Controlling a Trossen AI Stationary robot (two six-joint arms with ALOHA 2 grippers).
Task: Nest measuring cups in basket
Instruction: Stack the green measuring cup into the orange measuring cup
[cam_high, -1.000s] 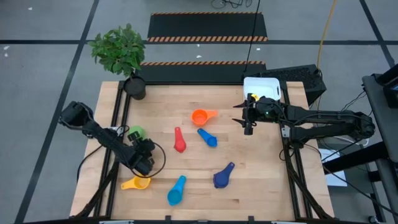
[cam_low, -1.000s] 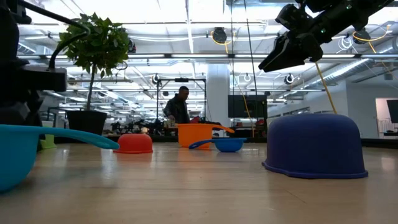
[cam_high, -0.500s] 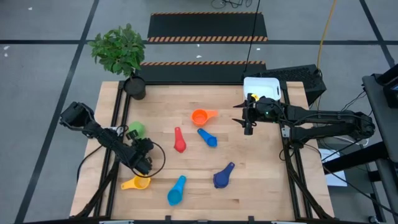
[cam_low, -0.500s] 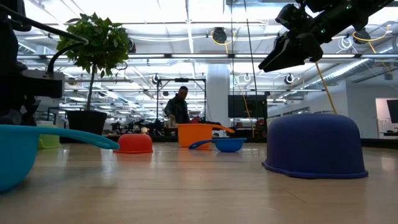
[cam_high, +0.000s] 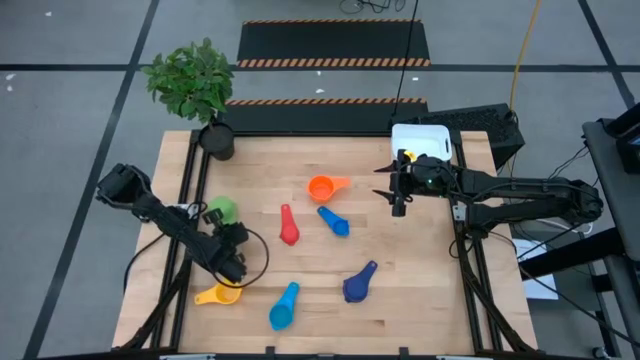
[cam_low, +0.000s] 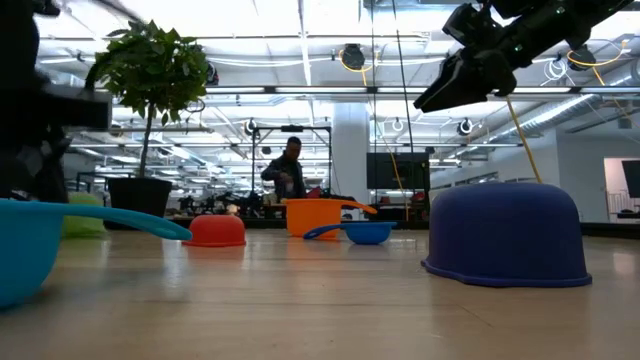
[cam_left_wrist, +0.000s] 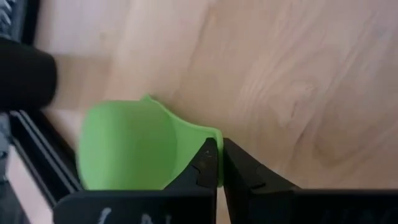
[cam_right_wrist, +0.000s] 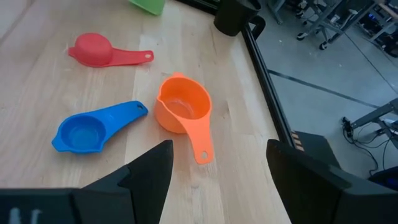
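Note:
Six measuring cups lie apart on the table: orange (cam_high: 322, 187), red (cam_high: 288, 228), medium blue (cam_high: 335, 222), dark blue (cam_high: 358, 285) mouth down, light blue (cam_high: 283, 308), yellow (cam_high: 220, 295). A light green cup (cam_high: 220, 210) is near the left edge. My left gripper (cam_left_wrist: 219, 149) is shut, with its tips at that green cup (cam_left_wrist: 127, 149). My right gripper (cam_high: 398, 195) hangs open above the table, just in front of the white basket (cam_high: 425, 135) at the far right. The orange cup (cam_right_wrist: 183, 109) lies ahead of my right gripper (cam_right_wrist: 217, 180). My left gripper has its shut fingertips (cam_left_wrist: 208, 155) around the edge of the green cup's short tab (cam_left_wrist: 199, 134), coming from the table's near side. The tab's thin edge is held between the fingers. The green cup is being lifted off the table.
A potted plant (cam_high: 195, 85) stands at the far left corner. Black rails (cam_high: 190, 190) run along the table's left and right sides. Bare wood lies between the cups and the right rail. A person (cam_low: 285, 170) stands in the room beyond the table.
My left gripper has shifted slightly at the green cup, and the cup has moved a little: in the low view it now shows larger and higher than before. My right gripper has stayed open and still.

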